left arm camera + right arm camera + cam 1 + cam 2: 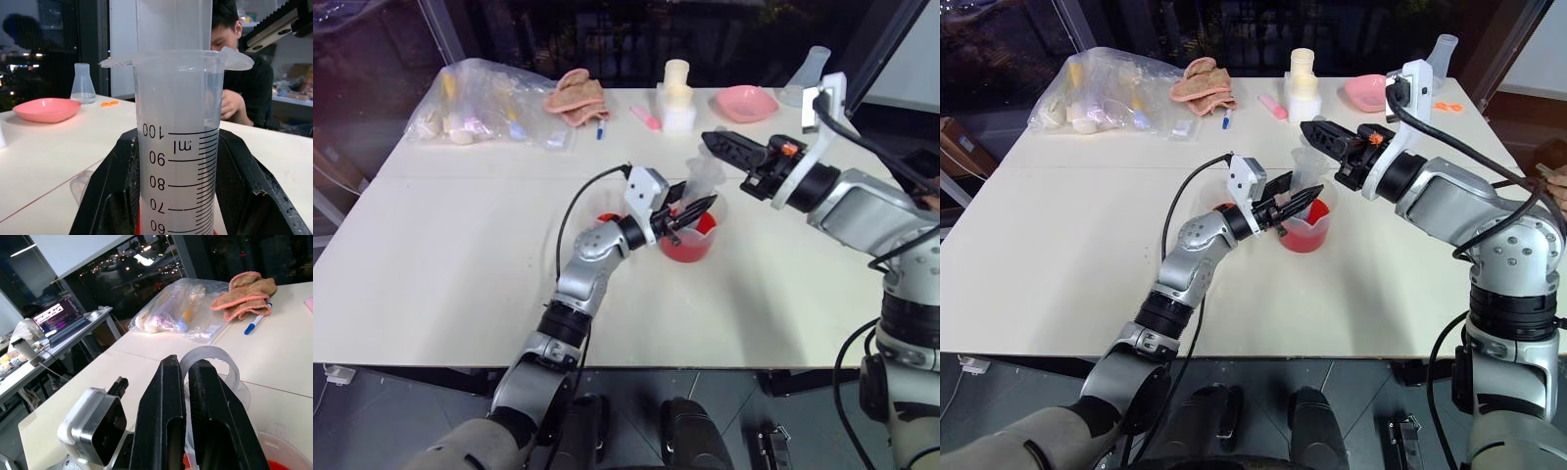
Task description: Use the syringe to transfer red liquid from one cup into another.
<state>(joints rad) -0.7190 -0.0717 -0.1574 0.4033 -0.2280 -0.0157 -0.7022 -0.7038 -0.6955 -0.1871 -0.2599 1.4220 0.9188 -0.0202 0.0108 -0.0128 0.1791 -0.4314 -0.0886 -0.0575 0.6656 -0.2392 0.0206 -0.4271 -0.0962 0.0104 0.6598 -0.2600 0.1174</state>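
1. Left pincer [690, 211] is clamping the syringe [703, 176] around its barrel – the left wrist view is showing both black fingers [110, 196] pressed against the graduated tube, just under the flange.
2. The syringe is standing upright with its lower end inside the larger cup [690, 238], which is sitting mid-bench [460, 264] and holding the red liquid [685, 247].
3. Right pincer [710, 143] is clenched shut at the plunger top – the right wrist view is showing its fingers [166, 411] pressed together against the plunger's round thumb ring [209, 360]. Can't tell for sure whether the ring edge is pinched or merely touched.
4. The step in hand, as I'm reading it, is the draw: barrel steadied by the left, plunger worked by the right, tip in the source cup.
5. The barrel portion in the left wrist view is looking clear, no red – so the fill is looking barely begun, if at all. The lower barrel is hidden.
6. The smaller cup [608, 219] is sitting just beside the larger one, mostly hidden behind the left arm – some red is showing there.
7. Next move is calling for a straight pull on the plunger along the barrel axis with the left keeping the barrel still and the tip submerged, then a lift clear of the rim and a short carry over to the smaller cup.
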